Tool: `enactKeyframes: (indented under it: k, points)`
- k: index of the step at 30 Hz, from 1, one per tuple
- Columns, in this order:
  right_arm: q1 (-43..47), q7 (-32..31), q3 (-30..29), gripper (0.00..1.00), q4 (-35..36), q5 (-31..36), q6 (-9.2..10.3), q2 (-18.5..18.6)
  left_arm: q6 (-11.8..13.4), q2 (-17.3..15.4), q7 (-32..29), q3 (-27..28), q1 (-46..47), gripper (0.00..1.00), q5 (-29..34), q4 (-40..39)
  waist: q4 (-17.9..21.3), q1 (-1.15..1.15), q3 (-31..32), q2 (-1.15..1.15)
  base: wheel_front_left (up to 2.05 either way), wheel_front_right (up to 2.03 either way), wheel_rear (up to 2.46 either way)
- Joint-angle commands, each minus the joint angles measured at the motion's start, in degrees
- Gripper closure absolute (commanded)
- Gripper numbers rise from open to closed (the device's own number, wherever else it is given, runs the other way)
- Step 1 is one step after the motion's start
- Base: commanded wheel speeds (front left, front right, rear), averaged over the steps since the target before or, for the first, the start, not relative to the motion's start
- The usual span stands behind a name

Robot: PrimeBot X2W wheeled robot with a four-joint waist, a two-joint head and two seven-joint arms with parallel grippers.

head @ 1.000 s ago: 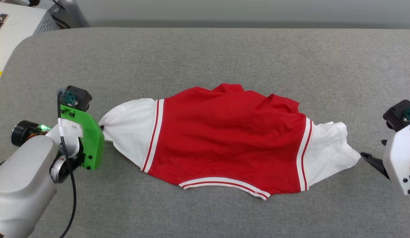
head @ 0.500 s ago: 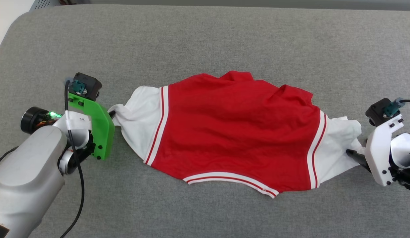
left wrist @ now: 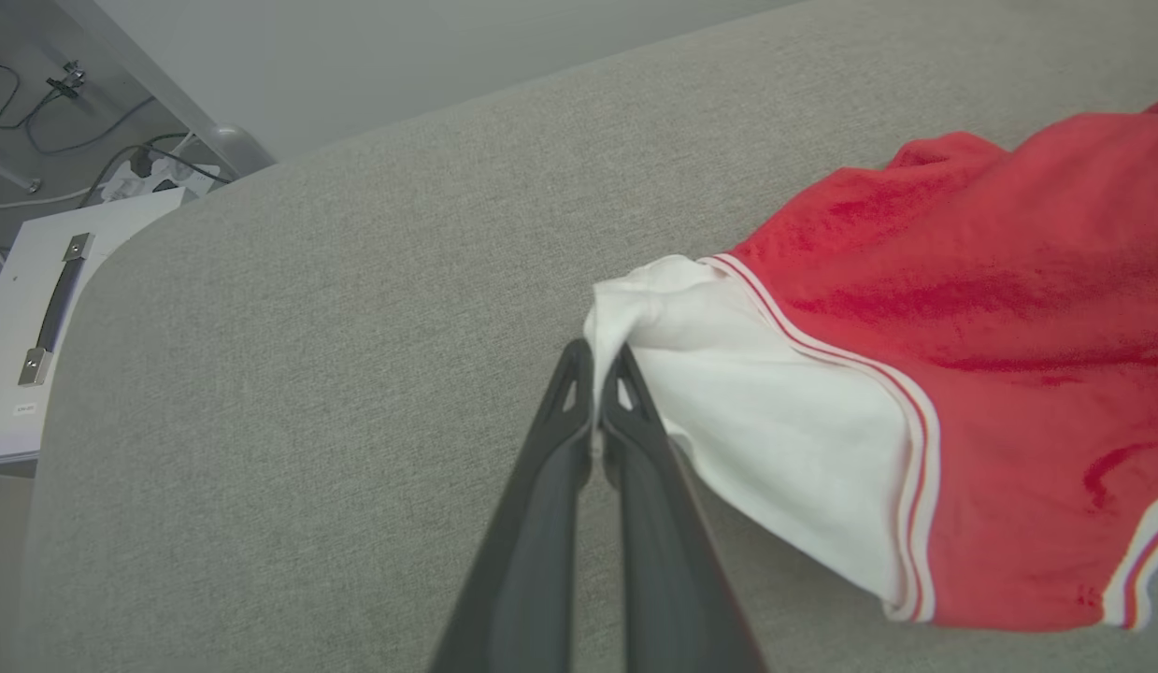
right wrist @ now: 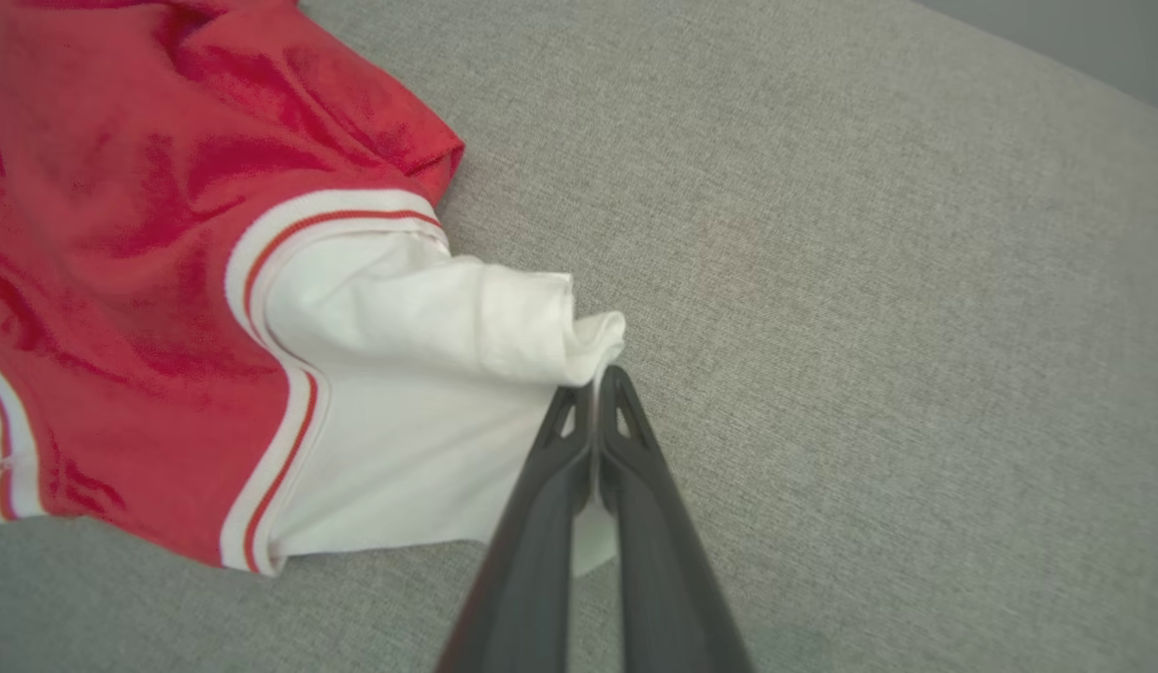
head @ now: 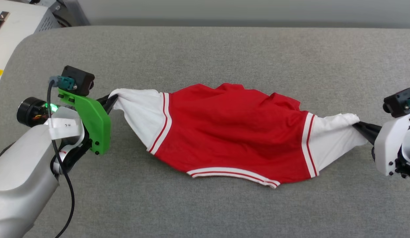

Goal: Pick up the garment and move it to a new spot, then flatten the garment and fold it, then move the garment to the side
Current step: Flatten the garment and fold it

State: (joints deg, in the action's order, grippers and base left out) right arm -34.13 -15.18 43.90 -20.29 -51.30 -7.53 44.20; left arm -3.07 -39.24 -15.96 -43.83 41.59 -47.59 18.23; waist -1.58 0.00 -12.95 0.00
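The garment (head: 234, 132), a red shirt with white sleeves and red-and-white stripe trim, hangs stretched sideways just above the grey cushion. My left gripper (head: 113, 98) is shut on the tip of the left white sleeve (left wrist: 635, 308). At the far right, my right gripper (head: 357, 125) is shut on the tip of the other white sleeve (right wrist: 504, 318). Both sleeve ends are lifted and the red body sags between them. In the left wrist view the left gripper (left wrist: 597, 360) pinches the cloth edge; the right gripper (right wrist: 597, 383) does the same in the right wrist view.
The grey cushion (head: 205, 53) spreads wide around the shirt, with a rounded corner at the upper left. Beyond that corner stands a white cabinet (head: 13, 23); its handle (left wrist: 55, 308) and some cables on the floor appear in the left wrist view.
My right gripper moved in to the right sleeve and shut on it. Both sleeve ends have risen and the shirt is pulled tauter between the arms. The head camera tilted down and back.
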Motion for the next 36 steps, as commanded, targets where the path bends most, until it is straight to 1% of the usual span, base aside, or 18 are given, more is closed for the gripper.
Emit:
enactKeyframes:
  k: [1, 5, 10, 13, 18, 20, 23, 27, 30, 36]
  points:
    - [0.8, 1.2, -0.9, 1.0, 1.5, -0.5, 0.04, 1.5, 0.5, -1.0, 1.0, 0.9, -1.0, 1.0, 0.0, -1.9, 0.8, 0.0, 3.7, 0.0, 0.0, 0.0, 0.0]
    - [1.9, 2.5, -3.3, 1.0, 6.3, -1.2, 0.04, 4.3, 1.3, -2.9, 2.2, 2.4, -1.3, 1.0, -0.3, -8.2, 1.2, 0.0, 6.2, 0.0, 0.0, 0.0, 0.0]
    - [1.6, 3.0, -8.2, 1.0, 12.7, -2.0, 0.04, 6.0, 2.5, -3.9, 2.5, 4.3, 0.2, 1.0, -0.7, -15.9, 1.5, 0.0, 7.6, 0.0, 0.0, 0.0, 0.0]
    - [0.5, 2.4, -11.9, 1.0, 16.0, -2.0, 0.04, 6.6, 2.8, -3.6, 2.2, 5.4, 2.3, 1.0, -1.3, -19.2, 1.7, 0.0, 8.0, 0.0, 0.0, 0.0, 0.0]
    - [-2.4, 0.6, -17.4, 1.0, 18.8, -0.3, 0.04, 7.1, 2.4, -2.7, 0.8, 6.4, 7.6, 1.0, -0.9, -20.4, 1.8, 0.0, 7.7, 0.0, 0.0, 0.0, 0.0]
    - [-4.4, -0.2, -19.5, 1.0, 19.5, 0.2, 0.04, 6.9, 2.2, -1.7, 0.5, 6.9, 10.5, 1.0, -0.8, -19.9, 1.8, 0.0, 6.8, 0.0, 0.0, 0.0, 0.0]
    - [-8.5, -1.7, -21.9, 1.0, 19.7, 1.7, 0.04, 6.2, 1.6, 0.8, 0.2, 7.4, 15.9, 1.0, -0.6, -18.1, 1.8, 0.0, 4.4, 0.0, 0.0, 0.0, 0.0]
    - [-16.5, -3.4, -23.6, 1.0, 18.0, 3.8, 0.04, 3.6, 0.7, 4.6, 0.6, 7.7, 24.8, 1.0, 1.5, -13.6, 2.0, 0.0, 0.3, 0.0, 0.0, 0.0, 0.0]
    - [-23.8, -4.1, -24.1, 1.0, 15.0, 6.3, 0.04, 1.5, 0.2, 7.7, 1.3, 8.0, 31.8, 1.0, 2.8, -9.0, 2.2, 0.0, -2.9, 0.0, 0.0, 0.0, 0.0]
    - [-40.0, -3.2, -24.2, 1.0, 5.7, 12.3, 0.04, -2.9, -1.3, 13.4, 4.4, 7.6, 46.7, 1.0, 7.2, 2.4, 2.4, 0.0, -9.1, 0.0, 0.0, 0.0, 0.0]
